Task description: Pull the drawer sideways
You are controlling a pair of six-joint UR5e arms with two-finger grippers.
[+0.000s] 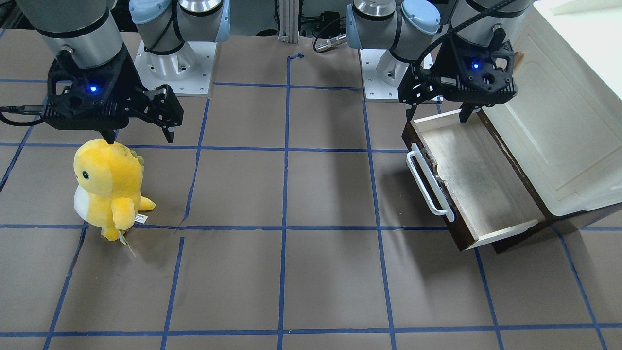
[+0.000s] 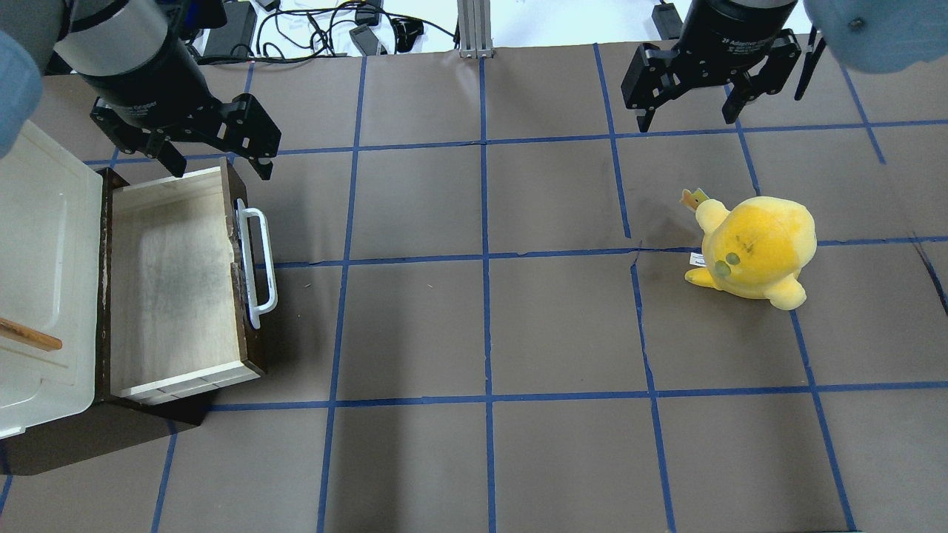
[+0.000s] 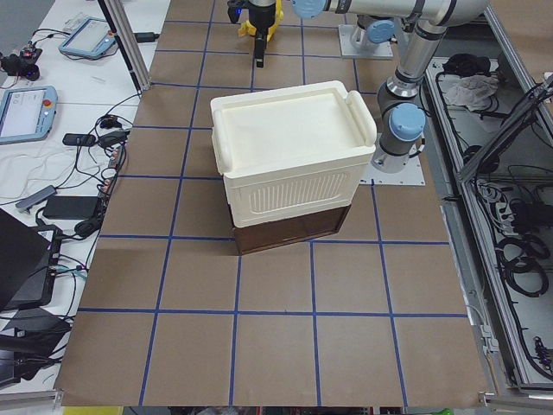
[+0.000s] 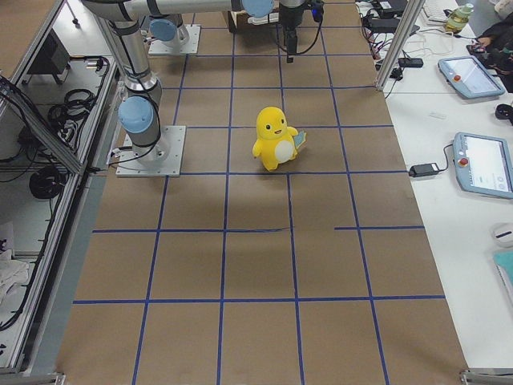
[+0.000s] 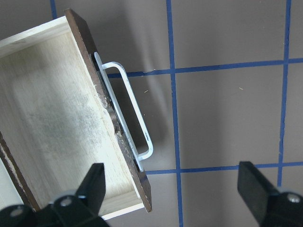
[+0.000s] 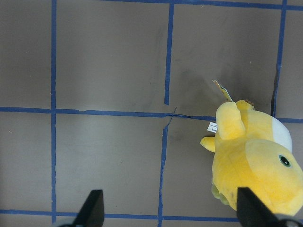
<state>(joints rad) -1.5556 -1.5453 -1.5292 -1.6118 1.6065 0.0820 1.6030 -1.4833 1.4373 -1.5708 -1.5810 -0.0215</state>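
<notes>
The drawer stands pulled far out of the cream-white cabinet, its pale wood inside empty. Its dark front panel carries a long white bar handle. The drawer also shows in the front view and in the left wrist view, handle beside it. My left gripper is open and empty, hovering above the drawer's far corner; it shows in the front view. My right gripper is open and empty, high over the table's far right, also seen in the front view.
A yellow plush toy stands on the right half of the brown mat, just below my right gripper; it shows in the front view and right wrist view. Blue tape lines grid the mat. Cables lie beyond the far edge.
</notes>
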